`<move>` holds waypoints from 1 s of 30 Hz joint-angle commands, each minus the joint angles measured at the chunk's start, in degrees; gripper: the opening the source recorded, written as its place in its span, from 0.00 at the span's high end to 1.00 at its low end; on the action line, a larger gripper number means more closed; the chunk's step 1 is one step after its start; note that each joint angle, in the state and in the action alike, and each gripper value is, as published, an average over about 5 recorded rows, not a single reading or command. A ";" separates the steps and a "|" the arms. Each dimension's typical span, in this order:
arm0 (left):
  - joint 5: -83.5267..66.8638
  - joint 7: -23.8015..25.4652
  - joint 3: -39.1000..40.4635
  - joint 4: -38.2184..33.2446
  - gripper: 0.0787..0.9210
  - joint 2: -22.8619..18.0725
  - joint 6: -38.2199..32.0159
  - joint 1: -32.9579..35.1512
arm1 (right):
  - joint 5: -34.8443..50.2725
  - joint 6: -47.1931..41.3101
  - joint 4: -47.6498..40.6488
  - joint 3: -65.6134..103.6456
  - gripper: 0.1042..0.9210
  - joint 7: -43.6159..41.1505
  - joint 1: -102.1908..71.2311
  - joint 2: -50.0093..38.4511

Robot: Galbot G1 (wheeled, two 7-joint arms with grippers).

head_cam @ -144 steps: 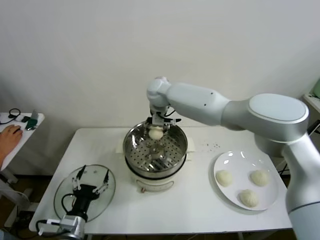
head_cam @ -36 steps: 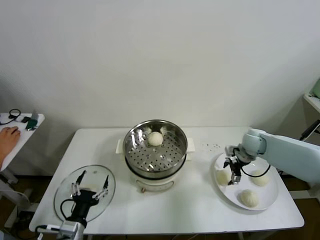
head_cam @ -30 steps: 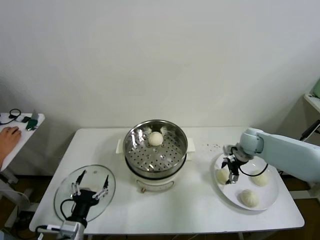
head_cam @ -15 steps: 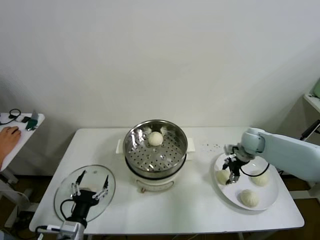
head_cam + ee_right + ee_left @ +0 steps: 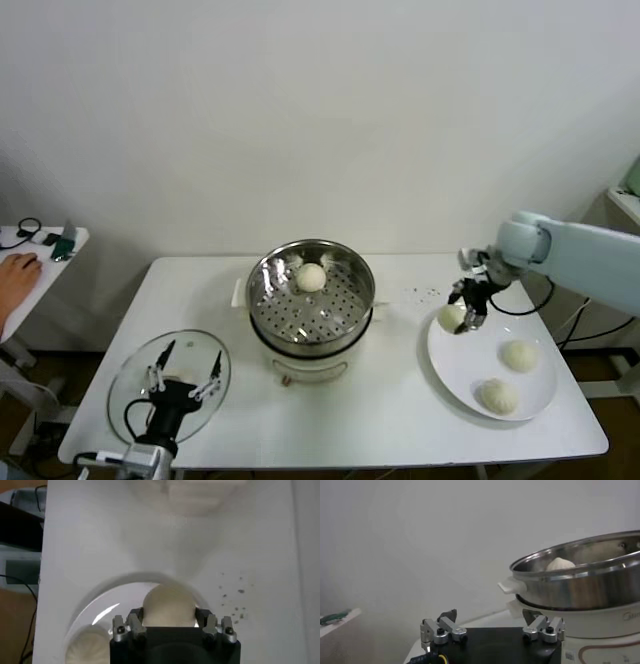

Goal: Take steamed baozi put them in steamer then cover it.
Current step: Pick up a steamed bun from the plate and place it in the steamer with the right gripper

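Note:
My right gripper is shut on a cream-white baozi and holds it lifted above the left edge of the white plate; the bun sits between the fingers in the right wrist view. Two more baozi lie on the plate. One baozi rests at the back of the steel steamer, also seen in the left wrist view. The glass cover lies flat at the table's front left. My left gripper hovers open over it.
The white table's front edge runs below the steamer. A side table with a person's hand is at far left. Dark crumbs lie behind the plate.
My right gripper closed on the plate's left baozi and lifted it up and back off the plate. The left arm stayed over the cover.

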 commanded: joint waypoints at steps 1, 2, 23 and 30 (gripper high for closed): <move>0.10 -0.35 0.89 -0.47 0.12 -0.14 -0.10 0.14 | 16.52 0.55 1.50 -13.39 0.30 -0.53 23.13 7.87; 0.11 -0.41 1.08 -0.51 0.12 -0.17 -0.08 0.11 | 17.80 0.22 1.46 -12.99 0.30 -0.42 23.57 9.23; -0.09 0.01 2.23 -1.07 0.12 1.51 0.38 -0.54 | 23.63 -5.17 -7.34 -0.10 0.30 5.25 7.80 36.17; -0.05 0.15 2.32 -1.83 0.12 1.59 0.67 -0.67 | 22.65 -5.09 -12.99 0.26 0.30 5.20 2.71 42.74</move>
